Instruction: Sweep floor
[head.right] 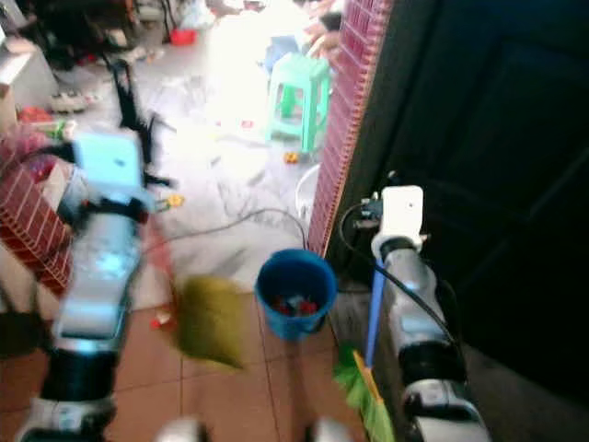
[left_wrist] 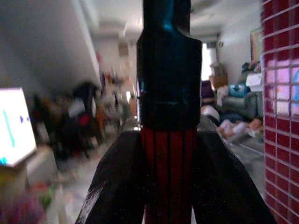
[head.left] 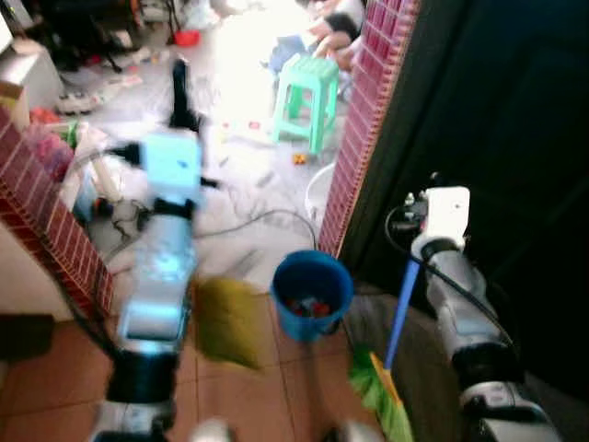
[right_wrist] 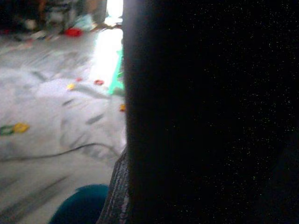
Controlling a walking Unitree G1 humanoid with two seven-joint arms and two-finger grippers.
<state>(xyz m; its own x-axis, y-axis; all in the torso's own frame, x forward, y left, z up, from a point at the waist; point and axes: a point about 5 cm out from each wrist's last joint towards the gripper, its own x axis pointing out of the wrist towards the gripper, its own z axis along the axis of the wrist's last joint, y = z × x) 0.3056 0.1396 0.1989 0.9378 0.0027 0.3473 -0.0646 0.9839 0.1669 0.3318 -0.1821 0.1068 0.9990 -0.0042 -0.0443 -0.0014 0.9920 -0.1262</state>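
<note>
Left end effector (left_wrist: 168, 154) is clamped on a red-and-black dustpan handle (left_wrist: 168, 84), seen down the wrist view; the yellowish dustpan hangs below and behind it, over the tile floor (head.left: 276, 387) beside the blue bucket (head.left: 313, 293). Right end effector (head.left: 414, 198): finger state cannot be told; a blue-handled green broom (head.left: 382, 391) is carried along that arm, bristles low by the floor. Judgement: sweep is mid-stroke, head views are blurred on the left arm. Short, low strokes are advised, with debris driven toward the dustpan lip, the bucket and the floor cable (head.left: 248, 221) being avoided. Head views give the layout: green stool (head.left: 308, 97), brick pillar (head.left: 368, 110). Right wrist view adds scattered small litter (right_wrist: 21, 127) ahead of the end effector.
</note>
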